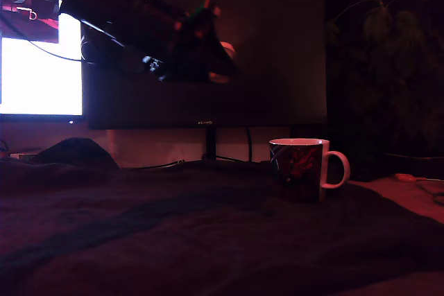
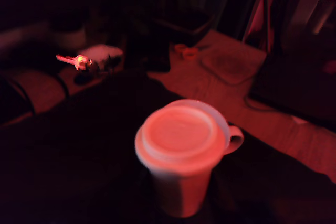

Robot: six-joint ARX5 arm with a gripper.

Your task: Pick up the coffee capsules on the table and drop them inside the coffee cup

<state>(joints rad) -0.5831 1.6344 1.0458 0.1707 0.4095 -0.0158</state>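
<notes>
Hanging high above the worktop [image 1: 208,240], the gripper [image 1: 220,60] sits up in front of the dark monitor [image 1: 277,53], well to the exterior view's left of the coffee cup [image 1: 300,168] and far above it. A pale rounded shape at its tip looks like one of the coffee capsules [image 1: 226,49], though the dim red light makes that unsure; whether the jaws are clamped on it or apart I cannot tell. In the wrist view a large pale capsule [image 2: 178,132] fills the foreground, its flat rim facing the camera, with the cup's handle [image 2: 234,139] peeking out just behind it.

To do the drop well, I would bring the capsule squarely over the cup's mouth and lower it close to the rim before letting go, since a release from this height could bounce it out.

A dark, wrinkled cloth covers the worktop. Behind the cup stand the monitor and a bright window or screen [image 1: 38,67]; a plant [image 1: 388,46] is dimly seen beyond the cup.
</notes>
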